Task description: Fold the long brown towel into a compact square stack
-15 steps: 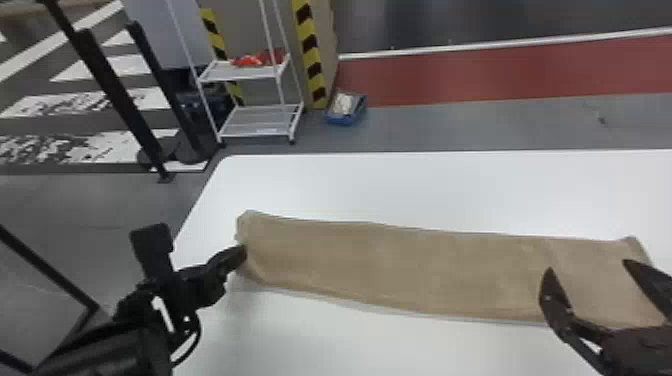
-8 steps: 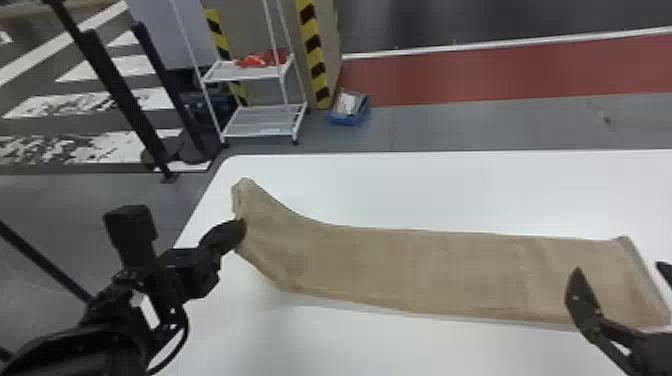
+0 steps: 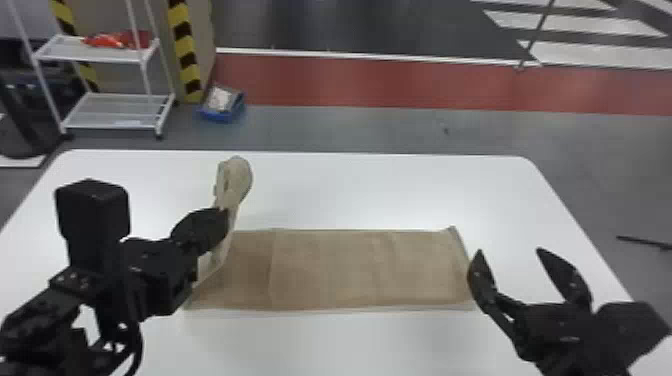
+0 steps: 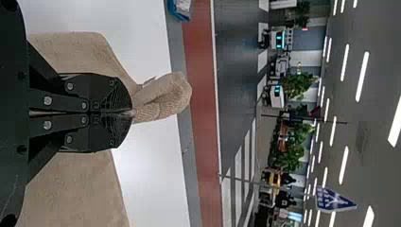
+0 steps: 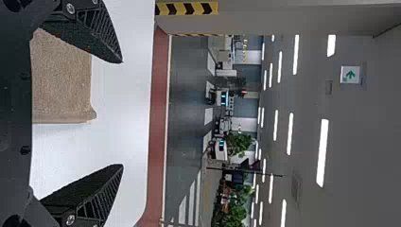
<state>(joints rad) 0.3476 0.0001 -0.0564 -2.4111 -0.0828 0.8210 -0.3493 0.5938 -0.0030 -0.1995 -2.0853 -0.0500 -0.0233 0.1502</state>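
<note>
Folding one end inward over the rest seems to be why that end of the brown towel is held raised by the left hand, while the remainder is spread flat along the surface. The cloth is clamped between the left hand's closed fingers, a bunched tip protruding. By the opposite end, the right hand's fingers are spread wide, nothing being gripped.

Matt, fuzzy brown cloth towel; smooth, softly glossy white table.
</note>
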